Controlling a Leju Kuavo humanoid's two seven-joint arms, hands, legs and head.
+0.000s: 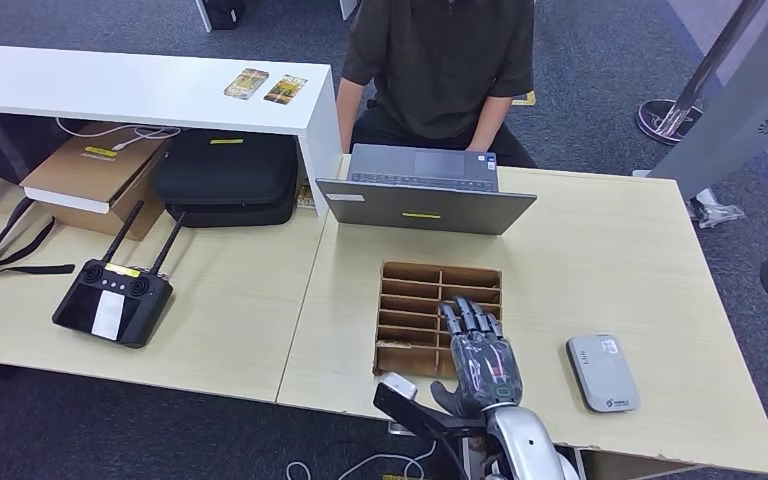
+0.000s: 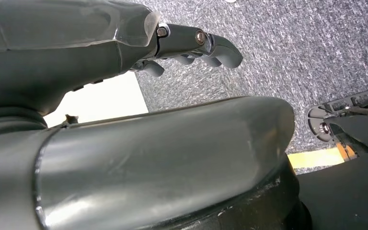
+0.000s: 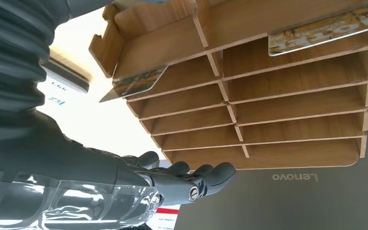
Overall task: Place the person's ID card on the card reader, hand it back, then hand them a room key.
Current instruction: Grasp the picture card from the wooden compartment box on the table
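Observation:
My right hand (image 1: 480,355) lies stretched out, palm down and holding nothing, over the near right part of the wooden card rack (image 1: 412,300). In the right wrist view its fingers (image 3: 191,181) reach along the rack (image 3: 287,96), where one patterned card (image 3: 323,30) and a second card (image 3: 134,84) stick out of separate slots. The grey card reader (image 1: 602,372) lies on the desk just right of that hand. Two more patterned cards (image 1: 265,86) sit on the white shelf at the back left. My left hand (image 2: 100,52) hangs over grey carpet, fingers (image 2: 196,43) loosely extended and holding nothing.
A person in a dark shirt (image 1: 440,60) sits behind an open grey laptop (image 1: 425,195) just beyond the rack. On the left desk lie a black remote controller (image 1: 112,300), a black bag (image 1: 228,178) and a cardboard box (image 1: 95,175). A stanchion base (image 1: 670,120) stands at the far right.

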